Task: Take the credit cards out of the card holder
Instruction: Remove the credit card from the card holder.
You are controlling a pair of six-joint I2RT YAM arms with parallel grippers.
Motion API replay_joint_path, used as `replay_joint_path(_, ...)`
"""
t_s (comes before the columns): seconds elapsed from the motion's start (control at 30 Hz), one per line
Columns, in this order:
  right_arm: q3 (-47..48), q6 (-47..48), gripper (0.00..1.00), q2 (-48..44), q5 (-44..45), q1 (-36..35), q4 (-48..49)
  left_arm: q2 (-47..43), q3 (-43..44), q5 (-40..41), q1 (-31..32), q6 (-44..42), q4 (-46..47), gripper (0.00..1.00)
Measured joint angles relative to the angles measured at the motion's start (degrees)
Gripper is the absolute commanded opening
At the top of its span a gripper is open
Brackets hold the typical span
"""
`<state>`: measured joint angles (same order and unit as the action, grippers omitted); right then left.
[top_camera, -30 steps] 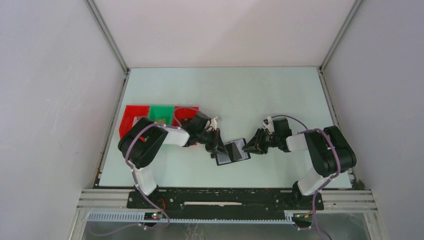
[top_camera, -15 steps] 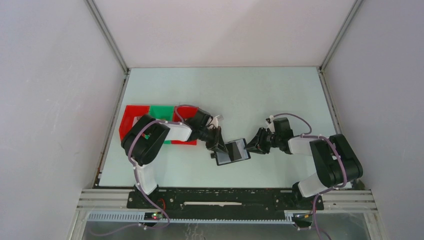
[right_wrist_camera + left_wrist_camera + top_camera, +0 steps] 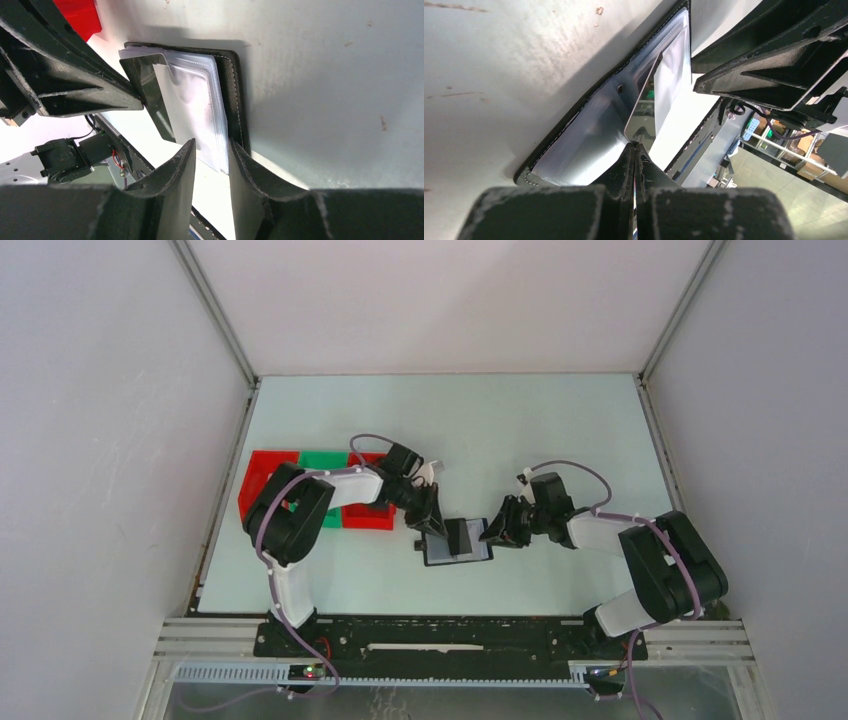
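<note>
The black card holder [image 3: 474, 553] lies open on the table between both arms, greyish inner faces up. My left gripper [image 3: 436, 529] is shut on the near edge of a dark, shiny credit card [image 3: 460, 536]. In the left wrist view the card [image 3: 644, 107] stands on edge above the holder's inner face [image 3: 589, 135], pinched between my closed gripper [image 3: 634, 146]. My right gripper [image 3: 491, 533] is at the holder's right edge. In the right wrist view it [image 3: 210, 150] is open, one finger against the holder's black edge [image 3: 235, 95] and clear sleeves [image 3: 200, 105]. The card [image 3: 150, 85] shows there too.
A red tray [image 3: 262, 492] and a green tray [image 3: 322, 462] stand side by side at the left, under and behind my left arm. The enclosure walls stand close on both sides. The table's near rail runs below the arm bases.
The holder has turned from tilted to nearly square. Both grippers have shifted a little left. The dark card now stands up out of the holder in my left gripper.
</note>
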<state>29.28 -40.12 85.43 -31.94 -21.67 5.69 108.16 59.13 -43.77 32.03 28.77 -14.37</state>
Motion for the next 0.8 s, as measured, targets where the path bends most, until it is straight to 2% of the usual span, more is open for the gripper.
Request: replay_joint_path(0.8, 3.06, -0.74, 0.41, 0.31, -0.02, -2.95, 0.83, -1.79, 0.98, 0.02, -3.13, -6.86, -9.66, 0.0)
